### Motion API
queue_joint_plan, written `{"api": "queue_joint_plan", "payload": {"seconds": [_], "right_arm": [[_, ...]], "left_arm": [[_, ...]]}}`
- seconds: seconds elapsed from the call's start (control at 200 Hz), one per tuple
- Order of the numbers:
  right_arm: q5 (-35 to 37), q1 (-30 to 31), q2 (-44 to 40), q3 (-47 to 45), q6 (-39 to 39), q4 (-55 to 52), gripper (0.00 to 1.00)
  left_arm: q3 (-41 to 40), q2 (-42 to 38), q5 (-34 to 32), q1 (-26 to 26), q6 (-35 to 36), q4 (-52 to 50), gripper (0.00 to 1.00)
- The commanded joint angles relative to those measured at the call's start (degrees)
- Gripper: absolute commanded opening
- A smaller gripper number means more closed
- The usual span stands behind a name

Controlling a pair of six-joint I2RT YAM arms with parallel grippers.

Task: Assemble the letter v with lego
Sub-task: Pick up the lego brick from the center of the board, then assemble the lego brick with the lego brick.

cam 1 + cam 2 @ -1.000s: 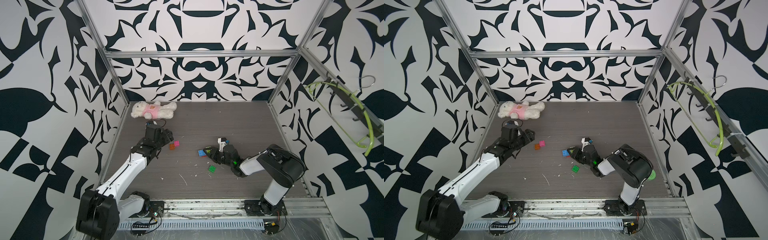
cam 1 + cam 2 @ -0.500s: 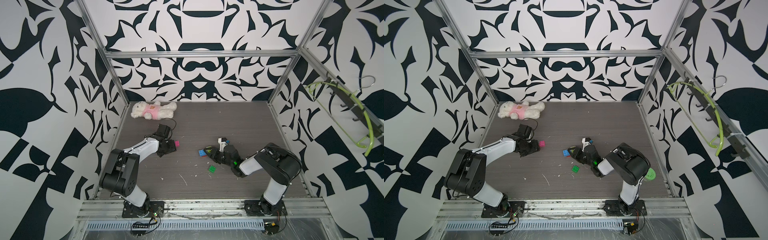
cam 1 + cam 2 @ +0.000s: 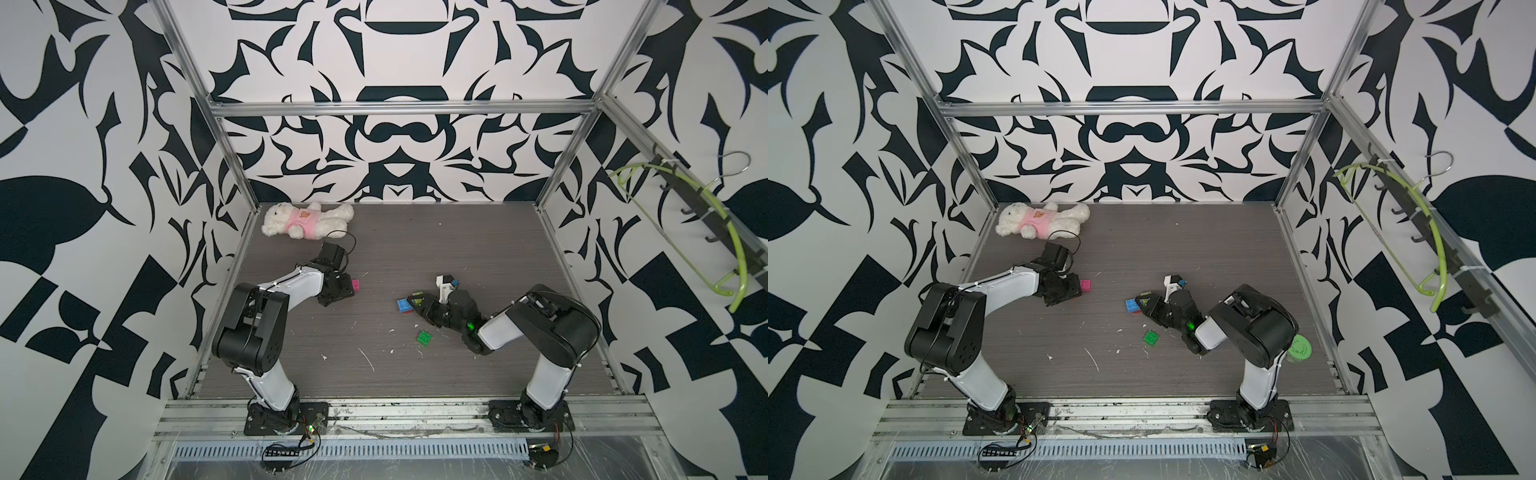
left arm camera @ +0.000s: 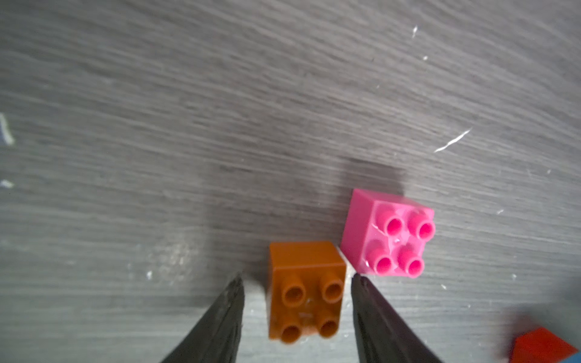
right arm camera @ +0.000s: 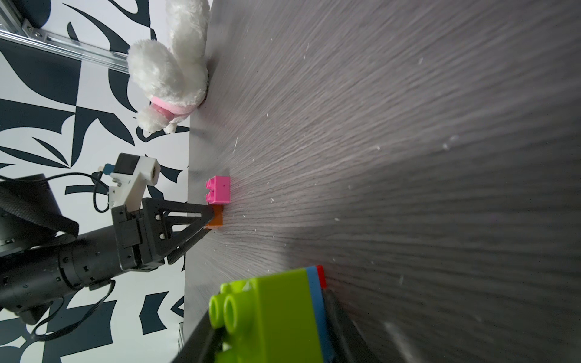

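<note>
As left gripper [image 4: 297, 278] straddles orange brick [image 4: 306, 295], gaps slim.

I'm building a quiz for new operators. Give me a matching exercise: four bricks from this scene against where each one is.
Things:
1. orange brick
2. pink brick
3. green brick
4. lime brick

Places:
A. lying apart from the other bricks
B. held in the right gripper
C. inside the open left gripper
D. ungripped, right beside the orange brick

Pairs: 1-C, 2-D, 3-A, 4-B
</note>
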Motion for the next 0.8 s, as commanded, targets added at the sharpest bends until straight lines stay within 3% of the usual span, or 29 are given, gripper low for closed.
{"api": "queue_joint_plan", "payload": {"seconds": [0.0, 0.225, 0.5, 0.675, 0.795], "right_arm": [[-0.39, -0.21, 0.16, -0.54, 0.15, 0.57, 0.34], [-0.11, -0.19, 0.42, -0.61, 0.14, 0.49, 0.33], [1.00, -0.19, 0.91, -0.61, 0.05, -0.04, 0.32], [3.07, 0.16, 1.54, -0.17, 0.17, -0.98, 0.31], [4.11, 0.30, 2.17, 0.17, 0.87, -0.61, 0.30]], "left_arm": [[1.03, 1.98, -0.54, 0.22, 0.08, -0.80, 0.59], [2.49, 1.29, -2.86, -2.25, -0.81, -4.21, 0.33], [7.83, -6.93, -11.50, -16.00, -14.46, -15.20, 0.25], [4.67, -11.08, -12.91, -23.35, -25.90, -7.90, 0.14], [6.22, -8.76, -14.30, -27.56, -29.90, -6.79, 0.13]]}}
